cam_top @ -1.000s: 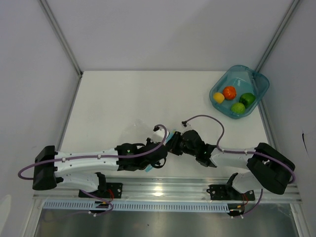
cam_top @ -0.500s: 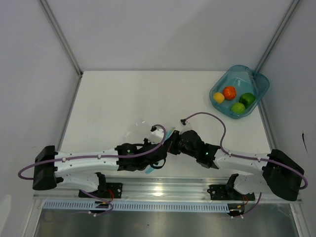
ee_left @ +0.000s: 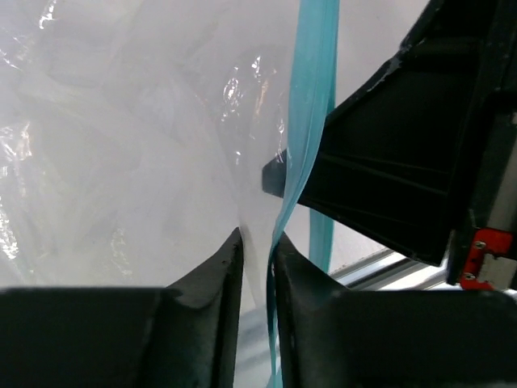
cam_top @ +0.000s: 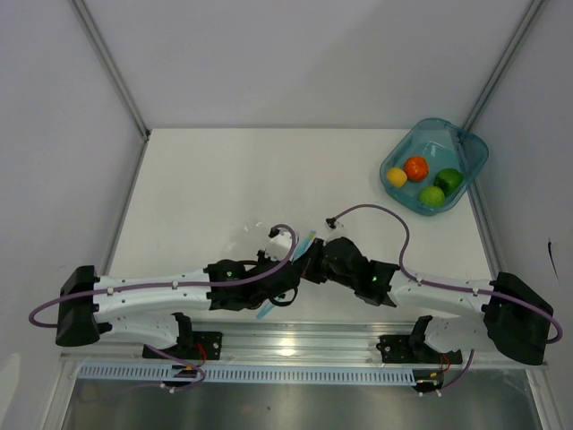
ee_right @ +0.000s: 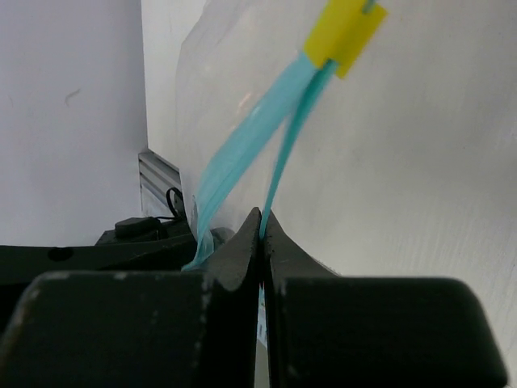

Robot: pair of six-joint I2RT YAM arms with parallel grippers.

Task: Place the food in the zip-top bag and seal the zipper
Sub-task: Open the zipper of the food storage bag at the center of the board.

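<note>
Right gripper clamped, left gripper (ee_left: 257, 246) closing, on the zipper (ee_left: 311, 97): pull apart evenly, keeping zip-top bag (ee_left: 121, 145) untorn.

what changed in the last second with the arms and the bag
The right arm's elbow swung out to the right, while the right gripper closed on the zipper. The left gripper eased slightly left, loosening its grip on the zip-top bag. The food and teal bowl stayed put.
</note>
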